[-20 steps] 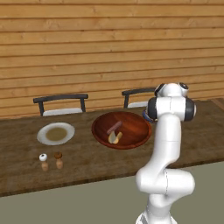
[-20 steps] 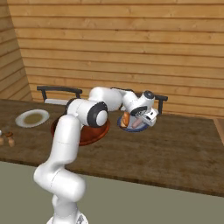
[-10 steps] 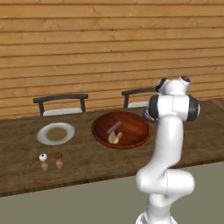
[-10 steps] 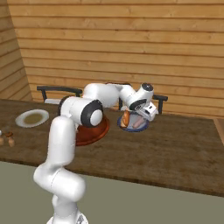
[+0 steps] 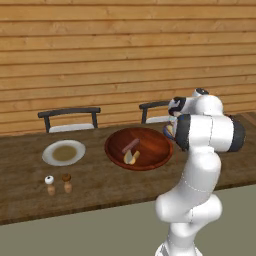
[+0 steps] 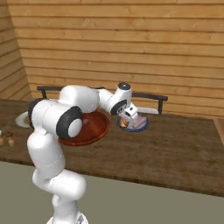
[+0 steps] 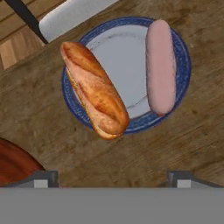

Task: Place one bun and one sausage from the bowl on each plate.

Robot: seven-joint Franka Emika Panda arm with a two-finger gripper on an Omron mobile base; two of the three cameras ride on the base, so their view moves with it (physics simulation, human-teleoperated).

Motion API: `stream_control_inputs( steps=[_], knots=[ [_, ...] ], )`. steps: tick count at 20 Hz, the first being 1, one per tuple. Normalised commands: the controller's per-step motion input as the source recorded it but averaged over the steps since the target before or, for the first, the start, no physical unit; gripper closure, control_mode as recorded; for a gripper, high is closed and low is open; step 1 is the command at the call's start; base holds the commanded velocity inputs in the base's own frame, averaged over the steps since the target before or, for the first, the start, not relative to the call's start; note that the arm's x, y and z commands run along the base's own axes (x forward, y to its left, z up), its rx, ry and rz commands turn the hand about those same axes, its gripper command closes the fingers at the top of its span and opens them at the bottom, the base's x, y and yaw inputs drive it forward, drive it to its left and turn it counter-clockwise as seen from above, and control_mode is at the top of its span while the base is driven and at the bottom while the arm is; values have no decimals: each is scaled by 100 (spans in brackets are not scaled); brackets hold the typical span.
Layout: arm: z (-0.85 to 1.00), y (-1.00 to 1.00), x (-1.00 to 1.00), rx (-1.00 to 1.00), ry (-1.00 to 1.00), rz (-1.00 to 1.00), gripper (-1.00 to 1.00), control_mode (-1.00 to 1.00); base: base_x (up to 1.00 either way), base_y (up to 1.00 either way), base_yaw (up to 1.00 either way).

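In the hand view the small bluish plate (image 7: 118,52) lies right below my gripper (image 7: 113,180), whose fingertips (image 7: 41,179) stand wide apart and open, holding nothing. A golden bun (image 7: 94,89) lies on the plate's left side and a pink sausage (image 7: 160,65) on its right. From the right base view my gripper (image 6: 130,115) hovers just over that plate (image 6: 142,129). The reddish-brown bowl (image 5: 155,145) holds another sausage (image 5: 131,145) and bun (image 5: 131,157). The pale plate (image 5: 64,153) at the left is bare.
Two small shakers (image 5: 50,185) stand near the table's front left. Two dark chairs (image 5: 69,114) are pushed in at the far side. The bowl's rim (image 7: 11,164) sits close to the blue plate. The wooden tabletop (image 6: 175,148) stretches to the right.
The jaws have spread from half shut to wide open above the blue plate. The hand has shifted slightly over it and the elbow has swung.
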Motion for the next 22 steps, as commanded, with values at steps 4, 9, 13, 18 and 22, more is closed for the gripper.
stream_control_inputs(
  steps=[4, 9, 13, 18, 22],
  knots=[
    [23, 87, -31, 0, 6, 0, -100, -100, 0, 0, 0],
    [6, 74, -32, 1, 5, 0, -100, -100, 0, 0, 0],
    [0, 57, -20, 8, 4, 0, -100, -100, 0, 0, 0],
    [0, 47, -17, 10, 13, 1, -100, -100, 0, 0, 0],
    [-1, 59, -10, 4, 25, 4, -100, -100, 0, 0, 0]
  ],
)
